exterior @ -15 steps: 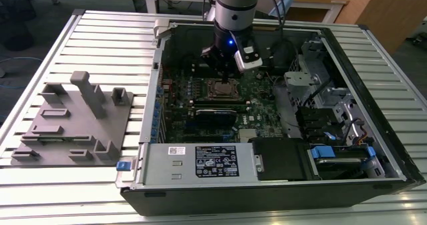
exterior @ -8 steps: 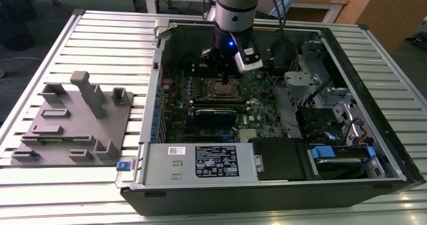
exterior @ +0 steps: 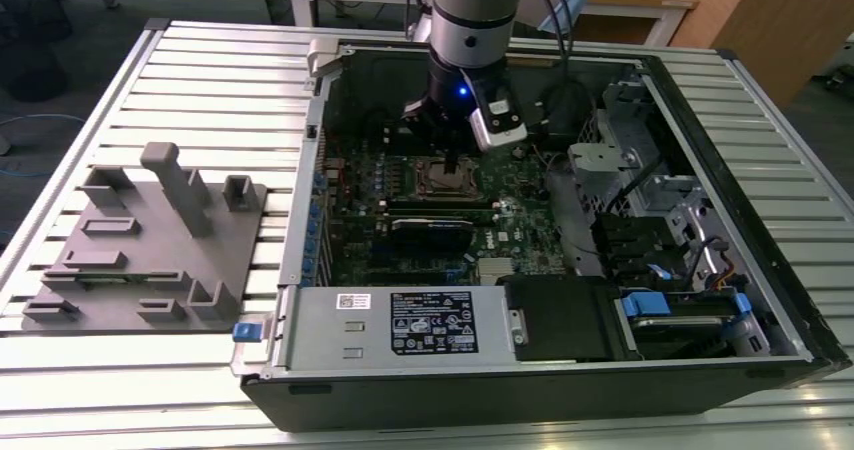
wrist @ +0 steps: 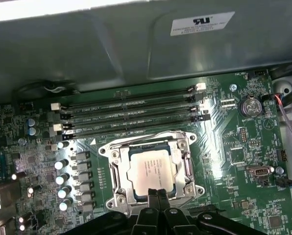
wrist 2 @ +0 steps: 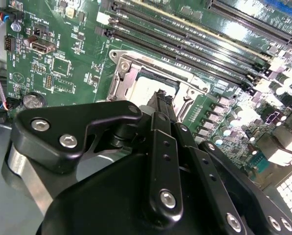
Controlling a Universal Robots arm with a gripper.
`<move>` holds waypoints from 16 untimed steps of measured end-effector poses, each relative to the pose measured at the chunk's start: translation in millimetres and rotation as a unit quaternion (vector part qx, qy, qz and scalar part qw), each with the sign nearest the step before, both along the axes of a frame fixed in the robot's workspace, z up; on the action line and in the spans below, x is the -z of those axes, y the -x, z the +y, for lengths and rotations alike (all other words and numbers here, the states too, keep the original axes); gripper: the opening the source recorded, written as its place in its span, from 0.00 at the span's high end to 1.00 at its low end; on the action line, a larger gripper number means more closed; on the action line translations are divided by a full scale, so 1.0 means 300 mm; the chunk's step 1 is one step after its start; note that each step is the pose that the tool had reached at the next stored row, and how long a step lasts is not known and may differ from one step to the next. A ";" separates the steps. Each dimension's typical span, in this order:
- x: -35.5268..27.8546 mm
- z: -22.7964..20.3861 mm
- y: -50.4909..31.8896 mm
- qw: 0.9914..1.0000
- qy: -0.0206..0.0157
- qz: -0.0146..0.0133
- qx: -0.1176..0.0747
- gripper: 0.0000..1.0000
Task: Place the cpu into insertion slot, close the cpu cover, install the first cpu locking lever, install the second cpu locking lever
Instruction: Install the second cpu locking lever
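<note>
Already the small flat square silver-topped cpu (wrist: 150, 169) is seated in the dark-rimmed insertion slot (wrist: 132, 152), framed by the thin silver metal cpu cover (wrist: 117, 167). The black claw (wrist: 158, 195) is pressed together at the cover's edge. The chip is judged light, stiff and fragile underneath, best gripped by its edges.

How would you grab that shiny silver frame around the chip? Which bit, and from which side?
Probably by one thin side bar of the cpu cover, coming straight down from above. It lies flat against the green board, framing the cpu, so nothing could slide in from the side. Pinch across the bar's narrow width, staying clear of the chip.
</note>
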State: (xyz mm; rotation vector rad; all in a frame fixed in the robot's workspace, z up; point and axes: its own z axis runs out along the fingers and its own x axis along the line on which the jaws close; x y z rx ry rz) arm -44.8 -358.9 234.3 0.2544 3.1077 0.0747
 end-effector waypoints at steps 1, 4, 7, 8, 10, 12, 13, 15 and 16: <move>0.000 -0.002 0.000 1.000 0.000 0.000 0.000 0.89; 0.000 -0.009 0.000 1.000 0.000 0.000 0.000 0.89; 0.000 -0.016 0.000 1.000 0.000 0.000 0.000 0.89; 0.000 -0.018 0.000 1.000 0.000 0.000 0.000 0.89; 0.000 -0.021 0.000 1.000 0.000 0.000 0.000 0.89; 0.000 -0.025 0.000 1.000 0.000 0.000 0.000 0.89; 0.000 -0.027 0.000 1.000 0.000 0.000 0.000 0.89; 0.000 -0.031 0.000 1.000 0.000 0.000 0.000 0.89; 0.000 -0.032 0.000 1.000 0.000 0.000 0.000 0.89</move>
